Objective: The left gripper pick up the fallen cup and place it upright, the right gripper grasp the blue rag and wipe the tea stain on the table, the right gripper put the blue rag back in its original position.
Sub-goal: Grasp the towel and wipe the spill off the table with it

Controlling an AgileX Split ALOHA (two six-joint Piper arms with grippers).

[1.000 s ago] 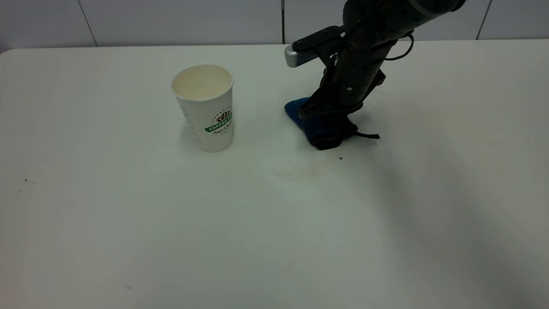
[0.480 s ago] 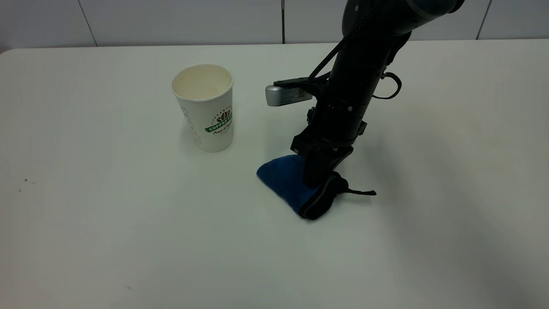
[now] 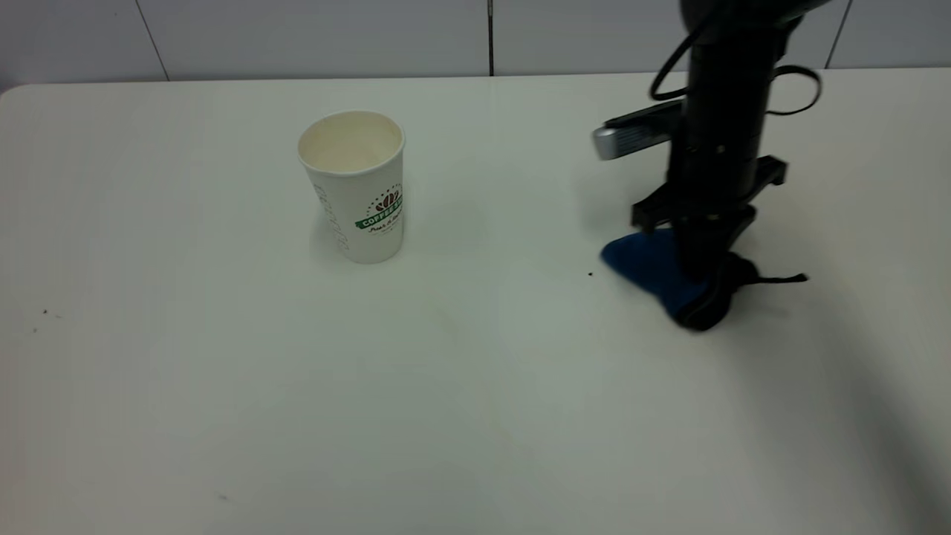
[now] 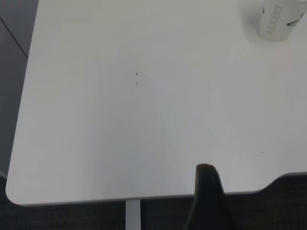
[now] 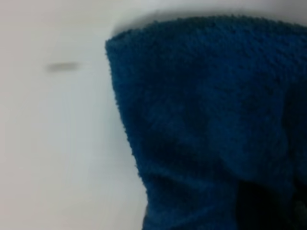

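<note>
Surface: white surface [image 3: 223,386] with a tiled wall behind; from my station I see a tiny dark speck [image 3: 591,273] between cup and rag
Cup: the cup [image 3: 356,186] stands upright left of centre, mouth open, logo facing the camera
Right claw: right claw [image 3: 695,271] points straight down at the surface's right side, closed on the blue rag [image 3: 654,269] and pressing it to the surface; black loop tab trails to the right
Tea stain: I see no amber puddle
Left claw: out of the exterior view; its wrist camera looks over a surface corner, fingers open
</note>
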